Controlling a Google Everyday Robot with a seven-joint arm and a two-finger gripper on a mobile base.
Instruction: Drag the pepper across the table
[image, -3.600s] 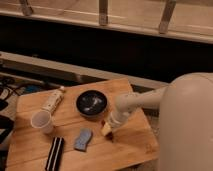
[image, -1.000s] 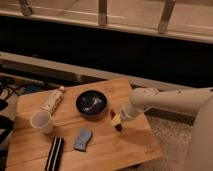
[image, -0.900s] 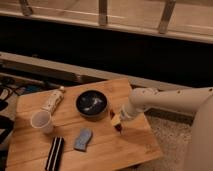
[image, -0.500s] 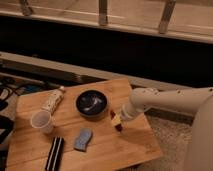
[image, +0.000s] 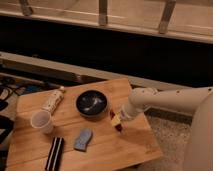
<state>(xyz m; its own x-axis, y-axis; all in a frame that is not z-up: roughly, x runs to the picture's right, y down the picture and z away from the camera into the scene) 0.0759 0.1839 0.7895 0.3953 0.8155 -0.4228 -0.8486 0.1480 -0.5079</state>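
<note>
Compared with half a second ago, almost nothing is changing: the claw is sitting at the same spot near the right part of the light brown wooden plank bench, just right of the round black bowl. Against the view from 3.6 seconds ago, the white arm is reaching in from farther right, and the claw is lying a little farther right and higher than it was then.

The arm is coming in from the right edge of the view, running leftward and slightly downward, with its pale wrist section angling down toward the bench surface. The claw is pointing down-left at the wood. Whether its fingers are spread or pressed together, I cannot tell.

The small, slim, dark red pepper is held above the bench in the claw tip, showing as a dark reddish sliver just below it.

Other things on the bench: a white paper cup is standing upright at the left, a pale tube-like item is lying behind it, a blue sponge is resting in front of the bowl, and a black-and-white striped bar is lying near the front-left edge.
</note>
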